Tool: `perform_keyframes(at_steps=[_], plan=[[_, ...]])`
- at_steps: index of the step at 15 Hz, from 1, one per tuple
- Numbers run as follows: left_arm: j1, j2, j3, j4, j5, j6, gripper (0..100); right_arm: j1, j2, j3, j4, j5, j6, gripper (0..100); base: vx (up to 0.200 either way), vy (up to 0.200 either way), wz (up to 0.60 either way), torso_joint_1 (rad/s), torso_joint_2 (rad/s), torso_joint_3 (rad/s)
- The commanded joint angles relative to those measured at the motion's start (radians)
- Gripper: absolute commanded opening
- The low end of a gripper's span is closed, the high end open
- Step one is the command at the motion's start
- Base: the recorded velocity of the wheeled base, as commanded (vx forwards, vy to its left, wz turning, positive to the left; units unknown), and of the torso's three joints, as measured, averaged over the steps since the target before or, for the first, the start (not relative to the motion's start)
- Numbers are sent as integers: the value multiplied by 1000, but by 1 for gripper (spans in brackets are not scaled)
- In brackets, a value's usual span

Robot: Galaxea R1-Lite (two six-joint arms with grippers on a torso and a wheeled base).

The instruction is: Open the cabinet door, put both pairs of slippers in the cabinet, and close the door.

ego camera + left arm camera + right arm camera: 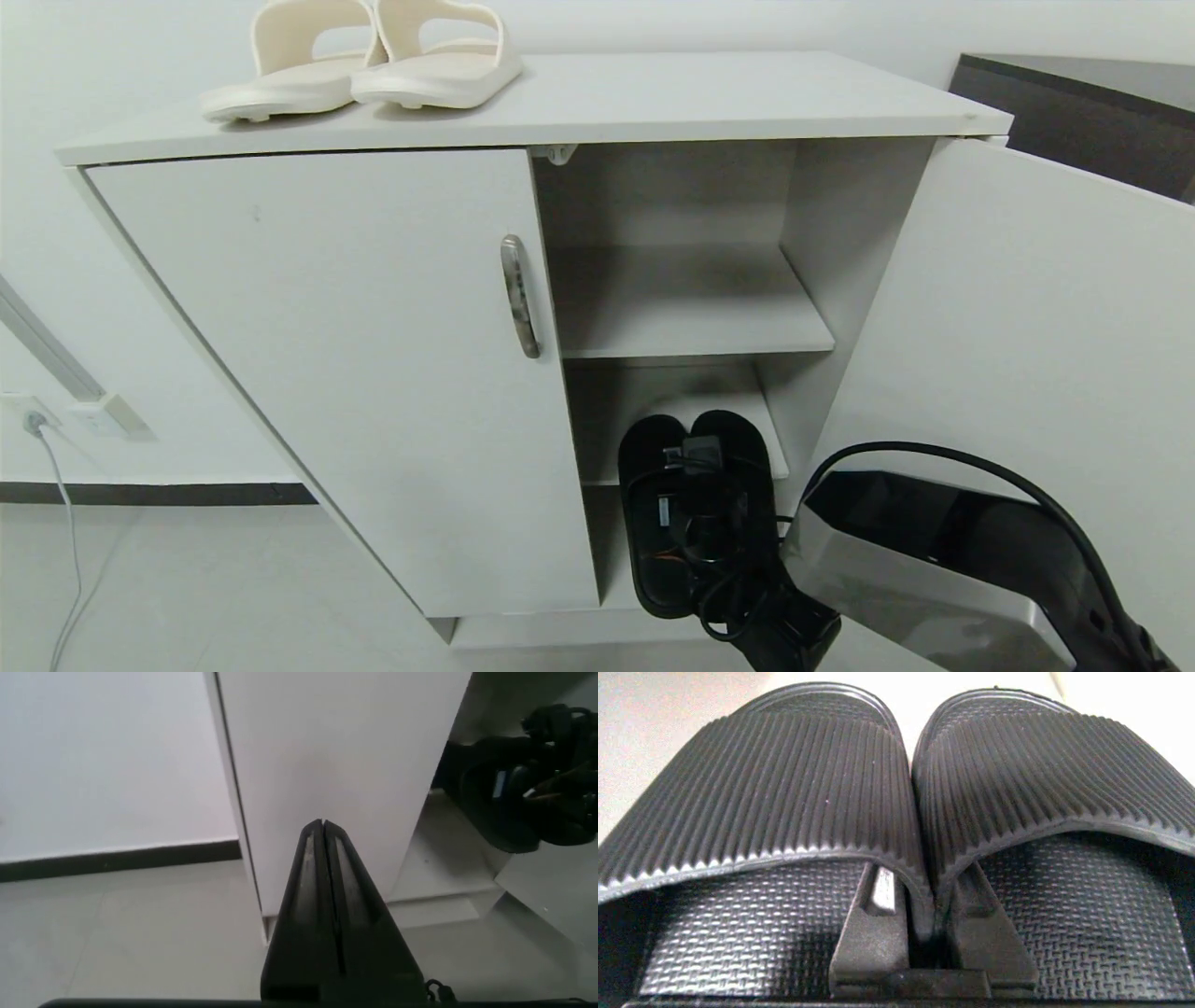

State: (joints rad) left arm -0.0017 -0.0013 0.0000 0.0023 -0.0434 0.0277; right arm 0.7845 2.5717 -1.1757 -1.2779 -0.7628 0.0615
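Two black slippers [653,504] sit side by side at the lower centre of the head view, pinched together in the right gripper [923,910]. Its fingers [873,915] reach under the two straps and clamp the inner edges where they meet. The toes point into the cabinet [653,93], over the front of the lower shelf [773,443]. Whether the soles touch the shelf cannot be told.

The left gripper [322,835] hangs low over the floor [121,933], its fingers pressed together on nothing. It faces the bottom of the left door [327,355], which is closed, its handle [520,297] at the middle of the frame. The right door [1027,308] stands swung wide at the right of the frame, so the opening step looks done. Above the black pair, the middle shelf [691,317] is bare.

The white slippers [364,65] rest on the cabinet top at the upper left of the frame, well apart from both arms.

The step in hand appears to be stowing the first pair. The next move likely calls for pushing the black pair deeper until both soles lie flat on the shelf, then spreading the fingers and drawing them straight back from under the straps without dragging the slippers out. After that comes the white pair, then the door.
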Motion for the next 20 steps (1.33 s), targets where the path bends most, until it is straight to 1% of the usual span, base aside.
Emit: perform_keyframes(at_steps=[1, 3, 5, 7, 8, 9, 11, 14, 17, 18, 20], plan=[[0, 1, 0, 1, 0, 0, 0, 6, -1, 5, -18, 5, -26, 0, 0, 0, 0, 0, 0, 0], [0, 1, 0, 1, 0, 0, 0, -2, 4, -15, -11, 20, -40, 0, 0, 0, 0, 0, 0, 0], [0, 1, 0, 1, 0, 0, 0, -27, 4, -44, 41, 63, -40, 0, 0, 0, 0, 0, 0, 0], [0, 1, 0, 1, 2, -2, 0, -54, 25, -150, 138, 68, -25, 0, 0, 0, 0, 0, 0, 0], [0, 1, 0, 1, 2, -2, 0, -54, 27, -159, 146, 68, -25, 0, 0, 0, 0, 0, 0, 0], [0, 1, 0, 1, 2, -2, 0, -60, 58, -268, 227, 68, -20, 0, 0, 0, 0, 0, 0, 0], [0, 1, 0, 1, 2, -2, 0, -68, 91, -372, 313, 68, -20, 0, 0, 0, 0, 0, 0, 0], [0, 1, 0, 1, 2, -2, 0, -85, 110, -461, 373, 105, -6, 0, 0, 0, 0, 0, 0, 0], [0, 1, 0, 1, 2, -2, 0, -96, 111, -532, 479, 146, 34, 0, 0, 0, 0, 0, 0, 0], [0, 1, 0, 1, 2, -2, 0, -102, 113, -547, 497, 177, 40, 0, 0, 0, 0, 0, 0, 0], [0, 1, 0, 1, 2, -2, 0, -119, 140, -604, 515, 181, 38, 0, 0, 0, 0, 0, 0, 0]])
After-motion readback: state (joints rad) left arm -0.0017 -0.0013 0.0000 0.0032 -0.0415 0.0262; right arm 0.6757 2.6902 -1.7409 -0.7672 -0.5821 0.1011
